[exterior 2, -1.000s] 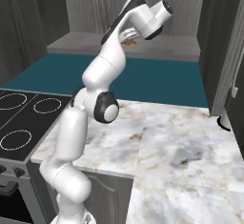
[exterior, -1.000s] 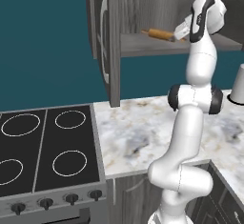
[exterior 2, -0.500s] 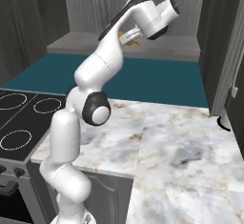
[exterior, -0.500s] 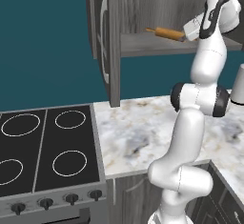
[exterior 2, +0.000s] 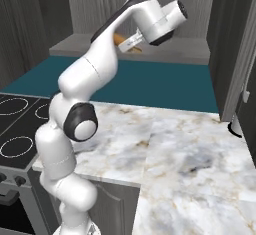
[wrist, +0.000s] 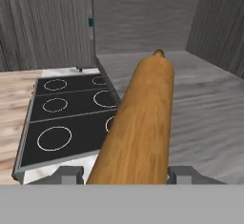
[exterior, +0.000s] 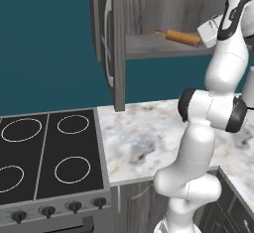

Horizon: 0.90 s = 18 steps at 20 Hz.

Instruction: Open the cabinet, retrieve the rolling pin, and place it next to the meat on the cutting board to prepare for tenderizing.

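Open cabinet (exterior: 149,14) shelf; gripper (wrist: 127,173) jaws part-open, holding rolling pin (wrist: 138,123).

Setting: simulated home kitchen.
Cooking surface: black glass six-ring stovetop (exterior: 47,165) with a row of dark knobs along its front edge.
Worktop: white-and-grey marbled stone counter (exterior 2: 190,154), just beside the stovetop.
Upper storage: grey wood-grain wall cabinet (exterior: 149,9), door swung open, slim silver bar handle.
Lower storage: grey cabinet fronts (exterior 2: 112,204) under the counter.
Wall: flat teal backsplash (exterior: 44,48) behind stovetop and counter.
Utensil: orange-brown wooden rolling pin (exterior: 181,37) held between the gripper's jaws.
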Available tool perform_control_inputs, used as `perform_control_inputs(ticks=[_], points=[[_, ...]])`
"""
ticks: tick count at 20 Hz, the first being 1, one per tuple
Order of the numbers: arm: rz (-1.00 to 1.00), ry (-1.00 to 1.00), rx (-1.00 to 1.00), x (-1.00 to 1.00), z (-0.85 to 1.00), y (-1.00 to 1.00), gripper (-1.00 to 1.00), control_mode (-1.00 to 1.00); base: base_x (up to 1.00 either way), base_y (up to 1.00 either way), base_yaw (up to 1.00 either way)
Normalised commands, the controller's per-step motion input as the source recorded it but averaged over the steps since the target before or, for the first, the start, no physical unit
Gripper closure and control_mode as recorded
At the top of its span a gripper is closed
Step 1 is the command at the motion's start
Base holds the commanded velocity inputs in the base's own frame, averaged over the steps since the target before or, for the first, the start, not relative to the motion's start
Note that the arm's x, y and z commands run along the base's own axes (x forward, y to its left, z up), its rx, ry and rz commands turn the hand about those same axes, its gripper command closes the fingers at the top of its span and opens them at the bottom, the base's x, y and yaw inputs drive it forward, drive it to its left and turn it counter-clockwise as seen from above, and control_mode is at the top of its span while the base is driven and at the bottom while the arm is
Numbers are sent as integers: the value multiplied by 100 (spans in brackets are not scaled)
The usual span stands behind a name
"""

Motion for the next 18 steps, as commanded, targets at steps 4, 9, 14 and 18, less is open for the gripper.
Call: perform_control_inputs(ticks=[4, 9, 14, 18], points=[[0, -6, 0, -80, 1, 29, 100, -100, 0, 0, 0], [0, -5, 1, -77, 2, 27, 100, -100, 0, 0, 0], [-1, -3, 1, -70, 2, 23, 100, -100, 0, 0, 0], [-3, -1, 0, -54, 2, 16, 100, -100, 0, 0, 0]])
